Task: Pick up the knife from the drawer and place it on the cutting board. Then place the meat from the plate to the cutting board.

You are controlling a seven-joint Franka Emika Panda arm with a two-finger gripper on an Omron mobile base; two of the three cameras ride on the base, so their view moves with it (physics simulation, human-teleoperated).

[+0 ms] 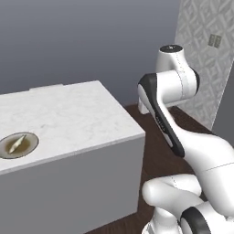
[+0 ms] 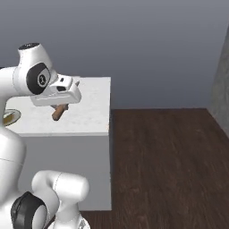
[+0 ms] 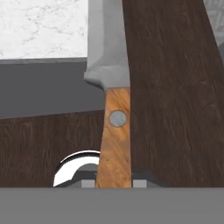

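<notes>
In the left base view, you saw the white arm with dark joints (image 1: 183, 132) rising at the right, beside a grey island with a white marble countertop (image 1: 68, 119). Near the left edge of this countertop there was a small round brownish dish (image 1: 18, 145). Behind the arm stood a wall with patterned light tiles (image 1: 205, 50), and the floor was dark brown wood (image 1: 160, 155).

In the right base view, the two-finger gripper (image 2: 67, 103) was in front of the marble countertop. Under the white hand you saw the light orange-brown wooden handle of the knife (image 2: 58, 112), tilted downward to the left. The blade was hidden by the hand.

In the hand view, the slim kitchen knife with a silver blade and a wooden handle (image 3: 114, 131) was pinched between the closed fingers at the handle end. The blade pointed away from the camera, over the dark wooden floor and the edge of the marble countertop.
</notes>
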